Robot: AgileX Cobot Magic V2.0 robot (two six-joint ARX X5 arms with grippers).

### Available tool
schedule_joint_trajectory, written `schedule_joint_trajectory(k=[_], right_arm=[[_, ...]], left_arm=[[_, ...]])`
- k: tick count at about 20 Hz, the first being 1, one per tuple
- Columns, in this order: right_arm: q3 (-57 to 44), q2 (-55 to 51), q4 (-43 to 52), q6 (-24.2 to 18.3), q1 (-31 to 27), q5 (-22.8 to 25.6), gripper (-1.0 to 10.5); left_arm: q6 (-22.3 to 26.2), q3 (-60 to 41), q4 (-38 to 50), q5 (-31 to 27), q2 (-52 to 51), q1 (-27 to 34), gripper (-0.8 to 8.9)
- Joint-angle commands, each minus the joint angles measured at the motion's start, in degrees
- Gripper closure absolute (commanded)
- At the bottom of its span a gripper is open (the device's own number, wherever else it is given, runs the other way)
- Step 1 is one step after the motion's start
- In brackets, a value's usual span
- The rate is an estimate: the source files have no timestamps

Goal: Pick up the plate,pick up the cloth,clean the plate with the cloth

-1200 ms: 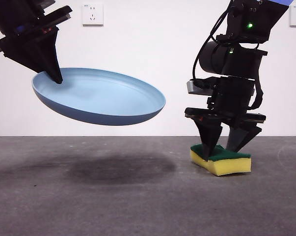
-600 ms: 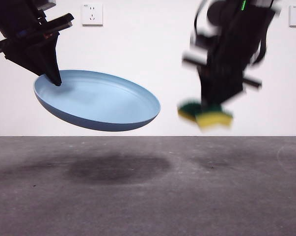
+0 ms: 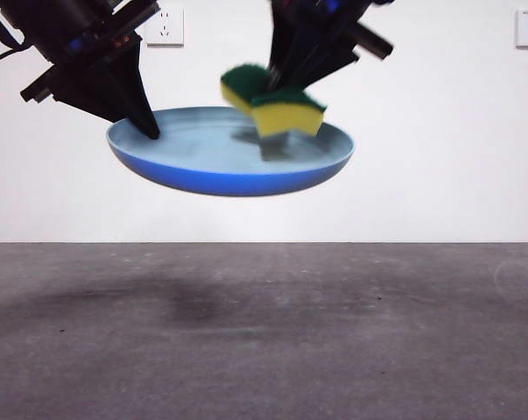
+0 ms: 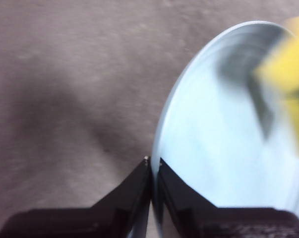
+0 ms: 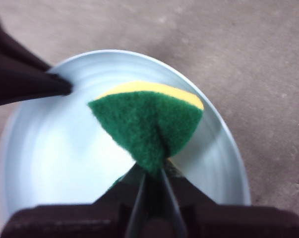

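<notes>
The light-blue plate [image 3: 237,162] hangs in the air well above the table, held by its rim at the left. My left gripper [image 3: 145,129] is shut on that rim; its jaws pinch the plate's edge [image 4: 161,148] in the left wrist view [image 4: 153,161]. My right gripper [image 3: 277,83] is shut on the cloth, a yellow sponge with a green scouring face [image 3: 277,103], and holds it over the plate's middle, just above or touching its inner surface. In the right wrist view the green face [image 5: 149,124] is pinched at my right gripper [image 5: 154,171], with the plate [image 5: 65,158] under it.
The grey table [image 3: 264,332] lies below, with the plate's shadow on it. A white wall with two sockets [image 3: 165,24] stands behind.
My right gripper has lifted the sponge off the table and carried it left, over the plate. My left gripper has moved the plate right and levelled it.
</notes>
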Motion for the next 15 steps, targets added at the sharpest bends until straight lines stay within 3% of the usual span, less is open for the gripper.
schedule_joint_trajectory(k=[1, 4, 7, 8, 12, 15], right_arm=[[-0.3, 2.6, 2.3, 0.9, 0.5, 1.3, 9.6], [-0.3, 4.7, 4.5, 2.7, 0.8, -1.8, 9.6], [-0.3, 5.0, 4.1, 3.0, 2.6, -8.5, 9.6], [-0.3, 5.0, 3.2, 3.0, 3.5, -8.6, 9.6], [-0.3, 5.0, -7.1, 1.2, 7.1, -7.8, 9.6], [-0.3, 5.0, -17.2, 0.3, 8.9, 1.2, 9.6]], left_arm=[[-0.8, -0.6, -0.3, 4.7, 0.2, -0.2, 8.22], [-1.0, -0.6, -0.4, 8.0, 0.2, -0.3, 8.22], [-1.0, -0.6, -0.3, 7.7, 0.2, -0.7, 8.22], [-1.0, -0.6, -0.3, 7.5, 0.2, -0.7, 8.22], [-1.0, -0.6, -0.1, 7.4, 0.2, -0.6, 8.22], [-0.9, -0.6, -0.3, 5.4, 0.2, -0.6, 8.22]])
